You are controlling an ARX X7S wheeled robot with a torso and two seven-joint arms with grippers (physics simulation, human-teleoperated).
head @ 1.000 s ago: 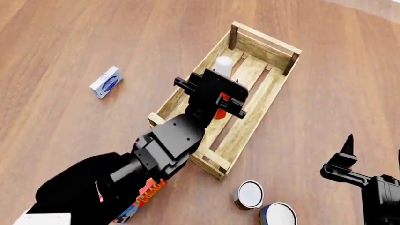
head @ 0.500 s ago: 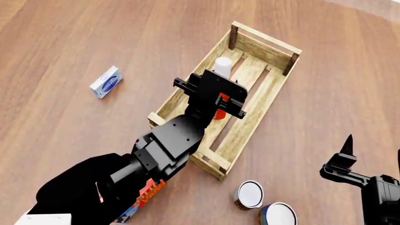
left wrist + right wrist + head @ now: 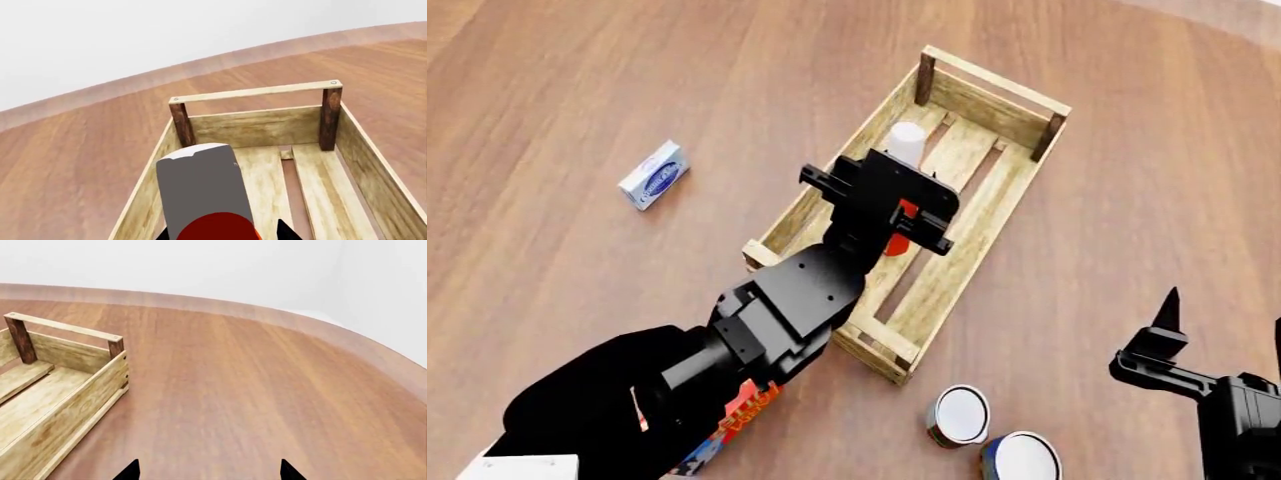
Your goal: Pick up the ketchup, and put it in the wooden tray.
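The ketchup [image 3: 905,140] is an orange-red bottle with a white cap, leaning inside the wooden tray [image 3: 958,262] with its cap toward the far end. My left gripper [image 3: 892,218] is over the tray's middle, shut on the bottle's red body. In the left wrist view the cap [image 3: 200,185] and red body [image 3: 217,227] fill the space between my fingertips, with the tray's far end rail [image 3: 257,92] beyond. My right gripper [image 3: 1221,322] is open and empty over bare table at the lower right; the right wrist view shows its gap [image 3: 208,472] over wood, with the tray [image 3: 73,405] off to one side.
A blue-and-white box [image 3: 653,174] lies left of the tray. Two cans [image 3: 961,415] [image 3: 1022,458] stand near the tray's near end. A red-and-yellow box [image 3: 737,410] lies partly under my left arm. The table is brown wood.
Almost nothing. The left gripper and ketchup have shifted only slightly inside the tray. The right arm has not moved.
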